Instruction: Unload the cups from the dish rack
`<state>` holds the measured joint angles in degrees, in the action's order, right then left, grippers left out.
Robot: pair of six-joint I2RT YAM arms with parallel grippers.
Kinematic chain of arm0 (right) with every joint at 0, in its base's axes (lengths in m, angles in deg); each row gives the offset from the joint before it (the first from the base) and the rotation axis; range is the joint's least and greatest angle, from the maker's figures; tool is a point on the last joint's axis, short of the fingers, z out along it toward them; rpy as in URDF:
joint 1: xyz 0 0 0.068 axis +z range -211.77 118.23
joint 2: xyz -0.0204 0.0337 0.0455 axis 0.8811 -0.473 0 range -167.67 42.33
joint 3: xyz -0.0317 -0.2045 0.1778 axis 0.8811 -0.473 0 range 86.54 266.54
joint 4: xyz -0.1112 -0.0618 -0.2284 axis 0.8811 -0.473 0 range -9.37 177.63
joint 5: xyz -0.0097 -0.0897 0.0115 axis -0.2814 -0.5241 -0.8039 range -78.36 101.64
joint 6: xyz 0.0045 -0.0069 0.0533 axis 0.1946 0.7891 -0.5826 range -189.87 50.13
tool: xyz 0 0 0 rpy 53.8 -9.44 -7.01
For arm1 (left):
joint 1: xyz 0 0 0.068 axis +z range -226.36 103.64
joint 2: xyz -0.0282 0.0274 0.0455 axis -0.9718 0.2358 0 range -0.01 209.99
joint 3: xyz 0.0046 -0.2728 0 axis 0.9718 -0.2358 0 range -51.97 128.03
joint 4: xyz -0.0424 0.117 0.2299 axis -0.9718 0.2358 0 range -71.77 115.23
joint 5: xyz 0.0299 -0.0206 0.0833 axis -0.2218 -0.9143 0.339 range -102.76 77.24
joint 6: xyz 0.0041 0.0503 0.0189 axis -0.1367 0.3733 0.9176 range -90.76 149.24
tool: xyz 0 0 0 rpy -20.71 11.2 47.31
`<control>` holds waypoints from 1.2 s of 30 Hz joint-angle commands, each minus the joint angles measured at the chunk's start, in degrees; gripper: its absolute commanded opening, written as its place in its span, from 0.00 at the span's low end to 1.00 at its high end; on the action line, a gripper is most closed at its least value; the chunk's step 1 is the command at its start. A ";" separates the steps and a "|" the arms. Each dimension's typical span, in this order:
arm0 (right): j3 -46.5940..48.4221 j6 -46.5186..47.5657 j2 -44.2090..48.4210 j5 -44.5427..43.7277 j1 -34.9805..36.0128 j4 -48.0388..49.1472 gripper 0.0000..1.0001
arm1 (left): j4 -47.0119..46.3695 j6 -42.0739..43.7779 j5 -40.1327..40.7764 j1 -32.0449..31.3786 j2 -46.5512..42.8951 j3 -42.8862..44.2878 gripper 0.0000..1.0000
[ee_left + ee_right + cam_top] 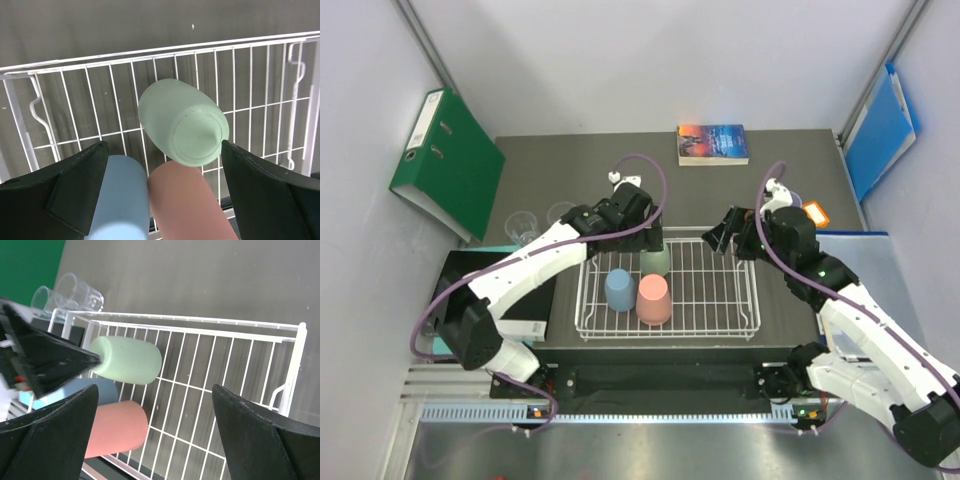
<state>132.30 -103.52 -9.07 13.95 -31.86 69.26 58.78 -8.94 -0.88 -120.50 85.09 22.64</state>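
The white wire dish rack (720, 300) lies mid-table. Three tumblers stand upside down in its left half: sage green (656, 264), light blue (618, 290) and salmon pink (653, 300). My left gripper (651, 243) hangs open just above the green cup; in the left wrist view (162, 192) the green cup (185, 122) lies between and beyond the wide-apart fingers, with the blue (120, 200) and pink (190, 205) cups nearer. My right gripper (728, 240) is open and empty over the rack's right back edge. Two clear glass cups (540, 220) stand on the table left of the rack. The lavender cup is partly hidden behind my right arm.
A green binder (450, 165) leans at the back left and a book (713, 143) lies at the back. A blue folder (880, 130) leans at the right wall, with a small orange item (817, 213) near it. A black box (480, 290) sits left of the rack.
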 commanded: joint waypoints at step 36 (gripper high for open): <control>-1.99 -2.03 3.15 -1.87 1.55 0.62 0.93 | 0.84 1.35 2.54 -2.27 10.69 9.86 0.97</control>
<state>130.40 -105.07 -7.15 12.77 -31.12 68.19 59.48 -8.37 2.11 -122.29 93.64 30.95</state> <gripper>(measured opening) 0.935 0.987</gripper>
